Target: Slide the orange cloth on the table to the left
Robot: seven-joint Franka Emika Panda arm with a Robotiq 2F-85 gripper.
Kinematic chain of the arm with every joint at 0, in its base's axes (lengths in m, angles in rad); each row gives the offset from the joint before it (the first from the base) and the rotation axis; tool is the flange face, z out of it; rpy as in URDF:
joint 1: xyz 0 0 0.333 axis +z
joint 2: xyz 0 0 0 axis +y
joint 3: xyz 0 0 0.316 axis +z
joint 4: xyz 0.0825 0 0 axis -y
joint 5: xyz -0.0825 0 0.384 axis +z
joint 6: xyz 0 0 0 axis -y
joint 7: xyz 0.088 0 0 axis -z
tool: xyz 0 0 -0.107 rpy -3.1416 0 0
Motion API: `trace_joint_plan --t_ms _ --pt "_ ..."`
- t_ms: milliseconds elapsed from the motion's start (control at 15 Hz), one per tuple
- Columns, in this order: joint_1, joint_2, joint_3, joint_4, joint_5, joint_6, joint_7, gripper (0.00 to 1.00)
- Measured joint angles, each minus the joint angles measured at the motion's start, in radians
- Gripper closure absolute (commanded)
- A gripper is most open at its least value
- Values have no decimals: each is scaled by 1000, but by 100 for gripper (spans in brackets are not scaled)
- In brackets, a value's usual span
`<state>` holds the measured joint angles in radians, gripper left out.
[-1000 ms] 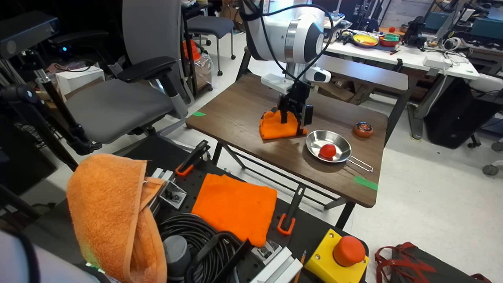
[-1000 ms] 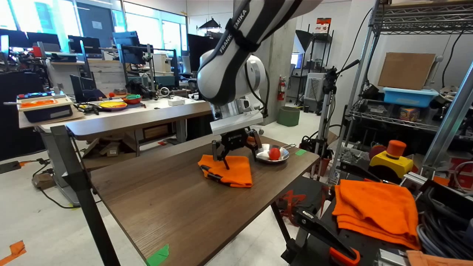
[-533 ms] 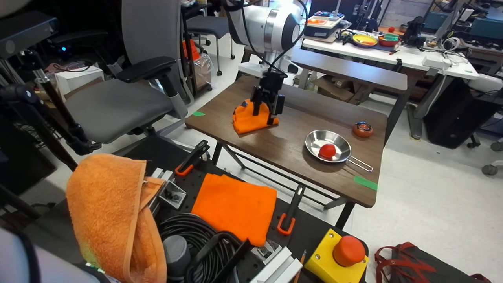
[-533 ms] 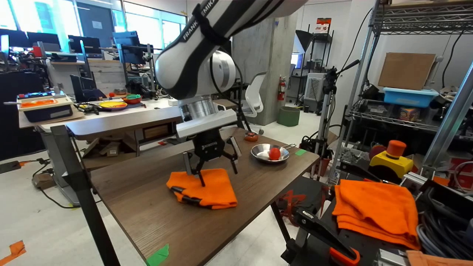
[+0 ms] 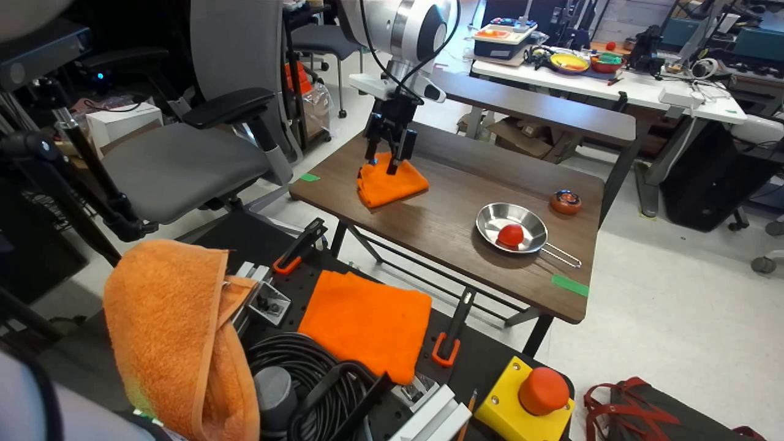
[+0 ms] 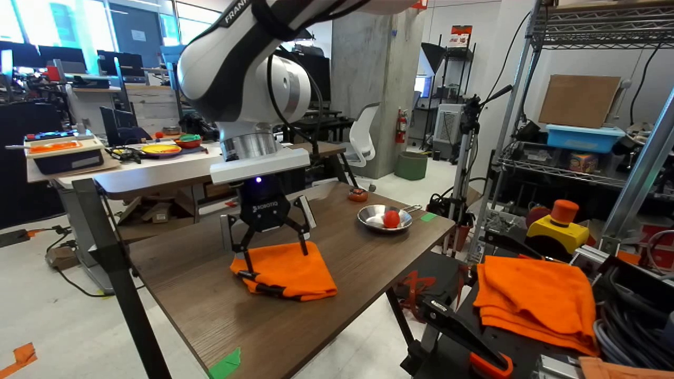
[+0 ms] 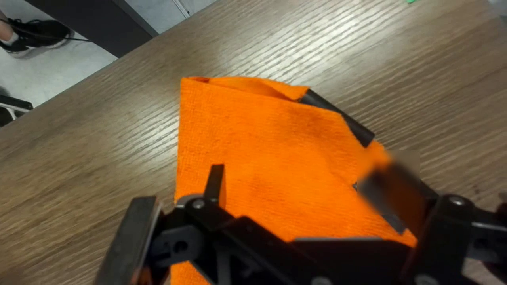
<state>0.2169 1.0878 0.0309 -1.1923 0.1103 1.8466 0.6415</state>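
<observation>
Fingers spread wide, pinching nothing, the gripper (image 6: 278, 261) hangs over the orange cloth (image 7: 269, 150); can't tell if either tip touches fabric. The cloth lies folded, w/ dark strips (image 7: 336, 116) along one side and its layers parting slightly at one edge in the wrist view. New vs. a sec. ago: cloth and gripper have both shifted L in both exterior views, opening a gap to the metal pan (image 5: 525, 215) the cloth lay right beside. In the last half-sec., tho, the gripper went on while the cloth barely budged, so the push has prob. ended, or the tips are skimming the top. For the task, that reads as slide mostly done; if more L travel is wanted, the tips will prob. need to press down again, w/ risk of bunching the folds. On the table (image 6: 253, 321), the cloth now sits btwn the pan, red ball (image 5: 510, 235) inside, and the green tape (image 5: 310, 177) at the L corner in an exterior view. Farther out, past the table's edge, a bigger orange pad (image 5: 369, 324) and a fuzzy orange towel (image 5: 171, 324) prob. play no part in the job.
</observation>
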Motion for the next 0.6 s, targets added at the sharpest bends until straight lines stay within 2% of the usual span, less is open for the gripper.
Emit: trace_joint_plan --t_ms 267,600 --pt "-4 -23 -2 -5 -1 0 -49 0" --pt "-3 -25 -4 -11 -1 -1 -51 0"
